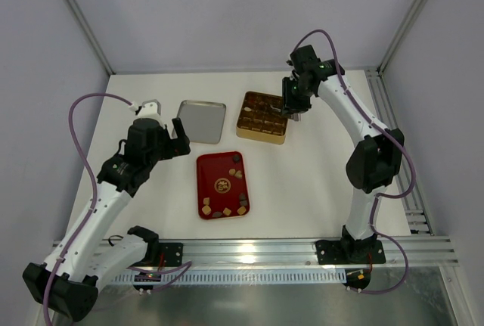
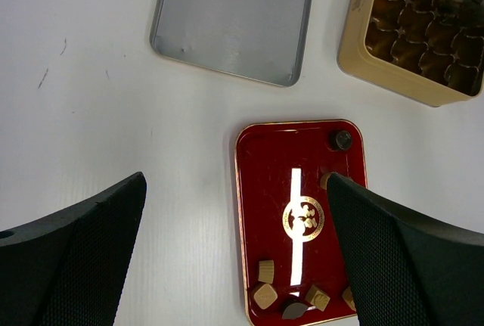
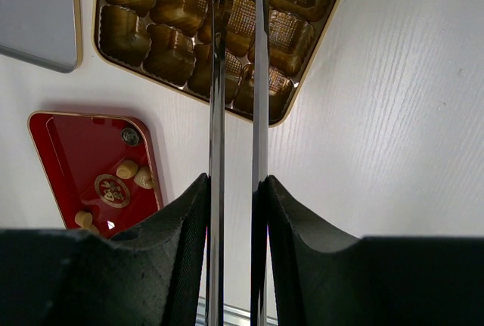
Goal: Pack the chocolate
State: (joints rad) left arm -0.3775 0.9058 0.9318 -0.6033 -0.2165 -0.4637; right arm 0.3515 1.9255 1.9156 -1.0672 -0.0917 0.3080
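Chocolate pieces, tan cubes (image 2: 265,295) and dark lumps (image 2: 340,140), lie on the red tray (image 1: 215,171), mostly along its near edge and in its far right corner. My left gripper (image 2: 236,182) hangs open above the tray's left side, holding nothing. My right gripper (image 3: 234,182) is shut on a pair of metal tongs (image 3: 217,76). The tong tips reach down over the gold tin (image 1: 262,135) with grid compartments. Something dark brown shows between the tips, but I cannot tell whether it is held or lying in a compartment.
A silver lid (image 1: 201,121) lies open side up to the left of the gold tin, behind the red tray. White walls close in the table on three sides. An aluminium rail (image 1: 265,250) carrying both arm bases runs along the near edge.
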